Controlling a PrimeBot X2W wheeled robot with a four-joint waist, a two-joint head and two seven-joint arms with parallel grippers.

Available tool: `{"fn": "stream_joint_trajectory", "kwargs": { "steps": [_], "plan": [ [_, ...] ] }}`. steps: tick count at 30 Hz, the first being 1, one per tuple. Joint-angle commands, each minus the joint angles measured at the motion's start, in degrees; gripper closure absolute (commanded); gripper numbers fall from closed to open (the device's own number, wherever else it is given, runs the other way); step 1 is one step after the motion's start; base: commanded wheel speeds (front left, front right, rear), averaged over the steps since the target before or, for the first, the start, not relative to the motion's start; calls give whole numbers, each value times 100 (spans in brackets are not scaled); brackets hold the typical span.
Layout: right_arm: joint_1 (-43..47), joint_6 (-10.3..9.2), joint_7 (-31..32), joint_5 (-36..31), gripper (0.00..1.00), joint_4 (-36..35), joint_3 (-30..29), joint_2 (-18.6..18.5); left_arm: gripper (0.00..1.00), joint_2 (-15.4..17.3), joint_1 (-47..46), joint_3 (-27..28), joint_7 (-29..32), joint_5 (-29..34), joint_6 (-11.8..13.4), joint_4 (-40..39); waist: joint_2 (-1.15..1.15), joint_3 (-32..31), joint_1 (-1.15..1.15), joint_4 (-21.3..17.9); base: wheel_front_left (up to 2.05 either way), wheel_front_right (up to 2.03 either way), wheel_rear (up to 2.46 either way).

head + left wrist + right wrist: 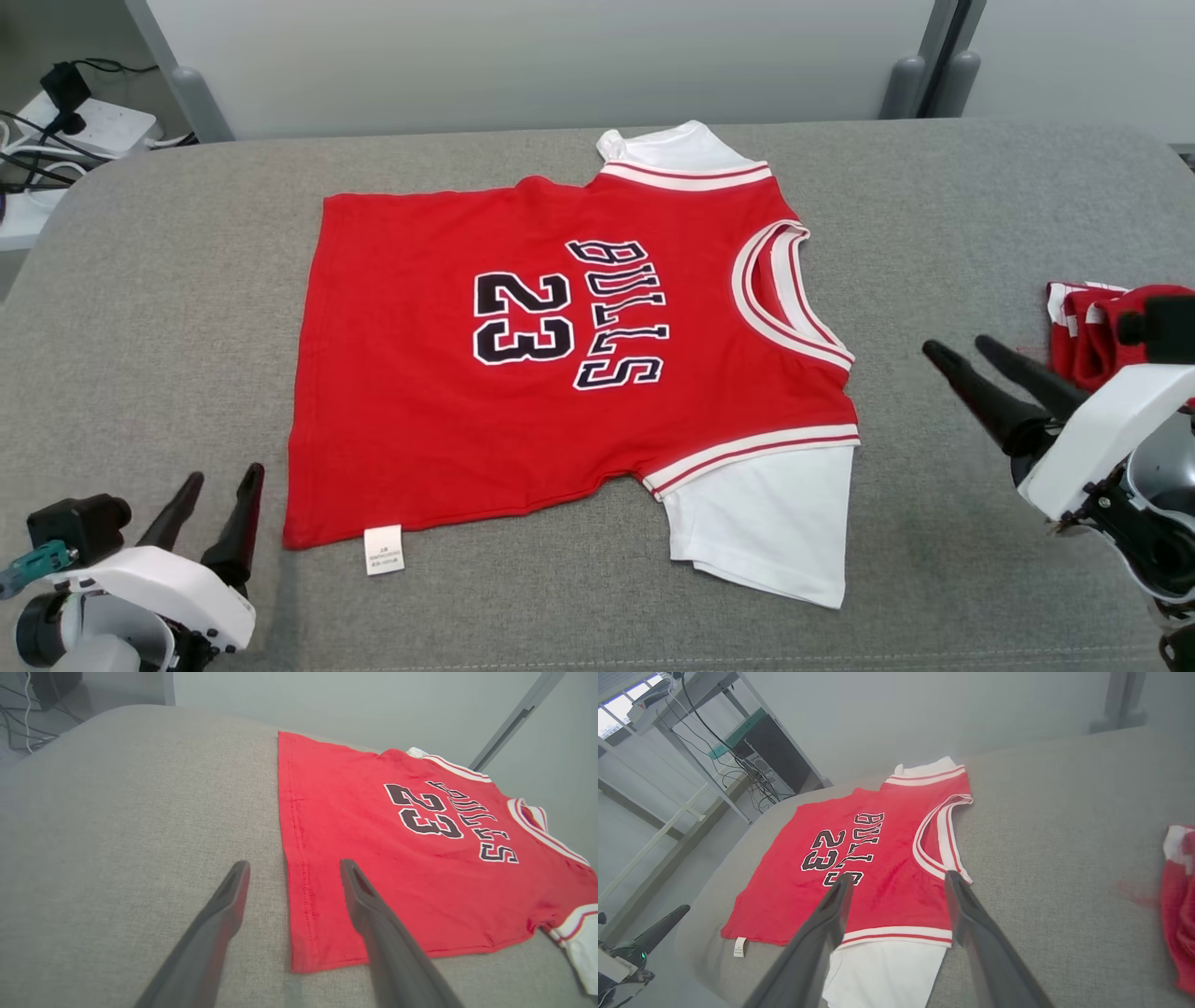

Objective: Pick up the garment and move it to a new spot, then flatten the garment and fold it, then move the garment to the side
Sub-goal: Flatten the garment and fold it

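Note:
A red jersey-style garment [420,373] with white sleeves, "BULLS" and "23" printed on it lies spread flat on the grey padded table [140,308], neck towards the right. My left gripper [222,485] stands open at the lower left, just left of the garment's hem corner, holding nothing. In the left wrist view the garment [373,858] lies ahead, and the left gripper [294,870] is short of its hem edge. My right gripper [962,347] hovers open to the right of the garment, empty. From the right wrist the garment [878,858] is seen beyond the right gripper [899,877].
A second red and white cloth bundle [1088,331] lies at the table's right edge, behind my right arm; it also shows as a red bundle [1178,905]. Cables and a power strip [84,121] sit beyond the far left corner. A pale wall panel [560,56] backs the table.

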Motion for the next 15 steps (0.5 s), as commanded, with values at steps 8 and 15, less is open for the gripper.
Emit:
{"fn": "stream_joint_trajectory", "kwargs": {
  "steps": [8, 15],
  "plan": [
    [-98, 2, -1665, -1077, 0, 497, 69, 136, 0, -279, 352, 1430, -76, 1184, 207, -535, 0, -204, 0, 71, 0, 0, 0],
    [-11, 2, -2699, -1913, 0, 1225, 72, 401, 0, -757, 907, 2195, -76, 1881, 115, -967, 0, -412, 0, 82, 0, 0, 0]
  ]
}}
